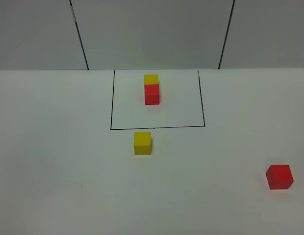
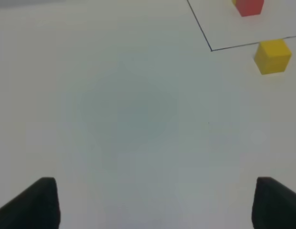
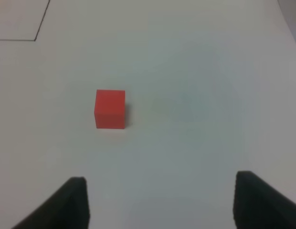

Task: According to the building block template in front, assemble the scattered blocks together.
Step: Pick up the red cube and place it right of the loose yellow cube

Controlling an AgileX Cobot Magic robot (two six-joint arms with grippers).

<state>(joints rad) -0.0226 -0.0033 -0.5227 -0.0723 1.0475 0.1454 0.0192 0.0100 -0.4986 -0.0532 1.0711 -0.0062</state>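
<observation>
The building block template [image 1: 152, 88] is a yellow cube joined to a red cube inside a black-line rectangle at the table's far middle. One scattered yellow cube [image 1: 142, 142] sits just in front of the rectangle's near line. The scattered red cube [image 1: 279, 176] lies at the near right. In the left wrist view my left gripper [image 2: 155, 182] stands open over bare table, far from the yellow cube [image 2: 272, 56]. My right gripper [image 3: 160, 177] is open too, the red cube [image 3: 110, 109] a short way ahead of its fingers. Neither arm shows in the exterior high view.
The white table [image 1: 59, 161] runs back to a grey panelled wall [image 1: 152, 29]. A corner of the black rectangle line [image 2: 211, 49] shows in the left wrist view, and another line corner [image 3: 36, 39] in the right wrist view.
</observation>
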